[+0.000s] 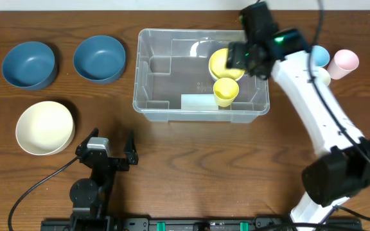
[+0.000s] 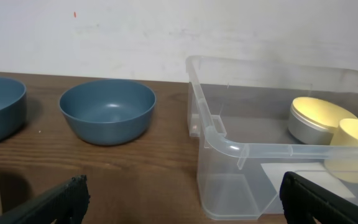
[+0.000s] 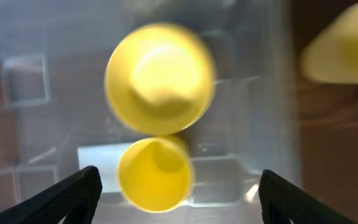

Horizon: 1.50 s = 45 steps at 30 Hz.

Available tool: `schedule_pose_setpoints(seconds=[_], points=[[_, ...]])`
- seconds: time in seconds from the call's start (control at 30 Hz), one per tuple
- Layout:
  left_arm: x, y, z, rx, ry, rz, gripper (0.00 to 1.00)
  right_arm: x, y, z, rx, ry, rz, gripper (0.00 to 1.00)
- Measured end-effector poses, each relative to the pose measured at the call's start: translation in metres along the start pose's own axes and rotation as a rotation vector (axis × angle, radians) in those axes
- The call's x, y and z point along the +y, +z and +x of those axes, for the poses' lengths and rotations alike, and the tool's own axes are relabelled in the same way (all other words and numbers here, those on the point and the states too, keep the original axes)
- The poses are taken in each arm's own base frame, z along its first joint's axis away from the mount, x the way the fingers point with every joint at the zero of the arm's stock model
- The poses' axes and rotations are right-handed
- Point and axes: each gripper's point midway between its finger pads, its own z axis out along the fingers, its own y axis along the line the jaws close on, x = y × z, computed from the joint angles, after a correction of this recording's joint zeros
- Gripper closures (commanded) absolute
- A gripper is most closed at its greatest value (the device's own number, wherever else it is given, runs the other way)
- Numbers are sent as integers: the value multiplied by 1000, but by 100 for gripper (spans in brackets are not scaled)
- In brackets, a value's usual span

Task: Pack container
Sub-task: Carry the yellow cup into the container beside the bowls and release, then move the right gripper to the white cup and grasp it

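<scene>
Brown wooden worktop (image 1: 191,160) carries the clear container (image 1: 172,83) at its centre. A small yellow cup (image 1: 225,92) and a larger yellow bowl (image 1: 222,62) stand in the container's right end. The right gripper (image 3: 179,177) hovers above them, spread and empty. The left gripper (image 1: 113,136) sits near the front edge, also spread.

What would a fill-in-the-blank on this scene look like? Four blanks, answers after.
1. Both items inside the container are ____.
2. One bowl left of the container is ____; the other two bowls are blue.
3. The right end effector, above the container, is ____ and holds nothing.
4. The cup next to the blue cup outside the container is ____.

Answers: yellow; cream; open; pink.
</scene>
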Motion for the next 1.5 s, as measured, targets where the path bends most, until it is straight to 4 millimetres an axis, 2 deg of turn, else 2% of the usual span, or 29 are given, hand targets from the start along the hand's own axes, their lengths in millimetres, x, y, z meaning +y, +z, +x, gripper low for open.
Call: schedule_pose_setpoints(seconds=[0.07,0.1,0.23,0.3,0.37,0.43,0.53,0.73,0.9,1.17,1.33,1.4,1.47,1.5], points=[[0,0,0,0,0,0,2,-33,-11,-21,-40,72,40,19],[0,0,0,0,0,0,2,-42,-12,-24,-45,88,51,20],[0,0,0,0,0,0,2,-120,-13,-38,-34,240,150,21],[0,0,0,0,0,0,2,-157,-15,-39,-22,314,195,23],[0,0,0,0,0,0,2,-186,-14,-38,-13,375,225,24],[0,0,0,0,0,0,2,-209,-10,-31,11,425,248,25],[0,0,0,0,0,0,2,-232,4,-18,45,473,255,27],[0,0,0,0,0,0,2,-253,42,4,71,502,234,31],[0,0,0,0,0,0,2,-256,66,17,64,506,222,39],[0,0,0,0,0,0,2,-262,96,41,59,510,226,47],[0,0,0,0,0,0,2,-264,105,52,68,511,236,62],[0,0,0,0,0,0,2,-265,105,53,67,510,241,75],[0,0,0,0,0,0,2,-266,105,52,64,505,243,96],[0,0,0,0,0,0,2,-266,105,52,65,509,245,99]])
